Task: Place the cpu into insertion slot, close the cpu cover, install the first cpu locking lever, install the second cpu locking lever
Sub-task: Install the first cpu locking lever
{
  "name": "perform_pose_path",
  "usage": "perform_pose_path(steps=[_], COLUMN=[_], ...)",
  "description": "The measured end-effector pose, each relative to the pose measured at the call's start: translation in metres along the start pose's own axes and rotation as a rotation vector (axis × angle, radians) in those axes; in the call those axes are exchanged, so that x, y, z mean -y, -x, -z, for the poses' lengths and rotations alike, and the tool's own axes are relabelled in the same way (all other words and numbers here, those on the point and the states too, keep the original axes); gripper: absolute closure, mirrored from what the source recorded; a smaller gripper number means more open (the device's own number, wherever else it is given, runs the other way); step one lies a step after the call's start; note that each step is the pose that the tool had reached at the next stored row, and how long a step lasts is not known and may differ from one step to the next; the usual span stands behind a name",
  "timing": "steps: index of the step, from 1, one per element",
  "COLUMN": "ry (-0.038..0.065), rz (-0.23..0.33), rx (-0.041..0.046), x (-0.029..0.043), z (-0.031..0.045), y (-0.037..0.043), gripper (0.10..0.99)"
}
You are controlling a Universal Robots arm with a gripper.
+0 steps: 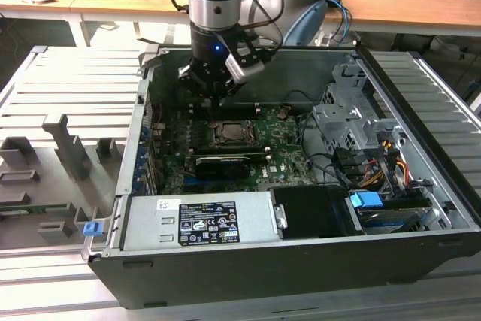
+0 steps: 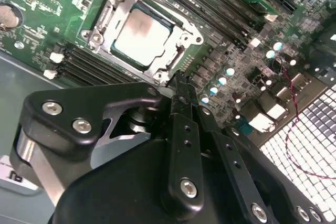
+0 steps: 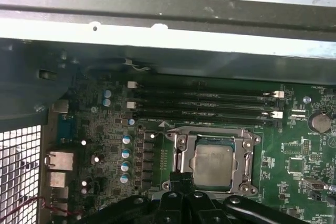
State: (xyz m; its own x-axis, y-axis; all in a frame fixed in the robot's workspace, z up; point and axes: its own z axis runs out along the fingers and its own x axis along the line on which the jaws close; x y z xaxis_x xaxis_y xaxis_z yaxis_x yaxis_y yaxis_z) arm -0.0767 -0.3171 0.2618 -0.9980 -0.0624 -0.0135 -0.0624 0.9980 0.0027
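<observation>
The cpu point(image 2: 142, 32) lies flat in the socket on the green board, its dull silver face up; it also shows in the first wrist view point(image 3: 212, 166) and the exterior view point(image 1: 228, 133). The cpu cover point(image 2: 105, 19), a silver frame, lies down around the chip point(image 3: 242, 153). Chip and cover hide the insertion slot. My gripper point(image 2: 178, 80) hangs just above the socket's edge, at one corner of the frame point(image 3: 181, 182), its fingers shut with nothing seen between them point(image 1: 216, 103). A thin metal rod point(image 3: 210, 128) runs along one side of the frame; I cannot tell whether the locking levers are latched.
Black memory slots point(image 3: 205, 103) run beside the socket. A long black expansion card point(image 1: 222, 165) lies on its near side in the exterior view, then the power supply point(image 1: 199, 219). A drive cage point(image 1: 353, 125) and cables stand at the exterior view's right. The case wall point(image 3: 168, 24) stands close behind.
</observation>
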Motion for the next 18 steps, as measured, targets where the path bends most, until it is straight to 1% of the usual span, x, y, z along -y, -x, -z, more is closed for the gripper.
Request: perform_pose_path(steps=[2, 4, 6, 7, 8, 10, 12, 13, 14, 15, 18], ry=[0.0, 0.002, 0.002, 0.002, 0.002, 0.002, 0.002, 0.002, 0.002, 0.002, 0.002], rz=[0.0, 0.0, 0.0, 0.0, 0.0, 0.0, 0.0, 0.0, 0.0, 0.0, 0.0], rx=[-0.0001, 0.0001, 0.0, 0.0001, 0.0001, 0.0001, 0.0002, 0.0002, 0.0001, -0.0001, 0.0001], x=[-0.0004, -0.0013, -0.0021, -0.0047, -0.0091, -0.0156, -0.0227, -0.0285, -0.0307, -0.0313, -0.0314], z=[0.0001, 0.0001, -0.0003, -0.001, -0.0016, -0.0021, -0.0027, -0.0032, -0.0034, -0.0035, -0.0037], y=[-0.0065, -0.0194, -0.0251, -0.0277, -0.0289, -0.0301, -0.0298, -0.0295, -0.0293, -0.0293, -0.0293], gripper=[0.98, 0.98, 0.98, 0.98, 0.98, 0.98, 0.98, 0.98, 0.98, 0.98, 0.98])
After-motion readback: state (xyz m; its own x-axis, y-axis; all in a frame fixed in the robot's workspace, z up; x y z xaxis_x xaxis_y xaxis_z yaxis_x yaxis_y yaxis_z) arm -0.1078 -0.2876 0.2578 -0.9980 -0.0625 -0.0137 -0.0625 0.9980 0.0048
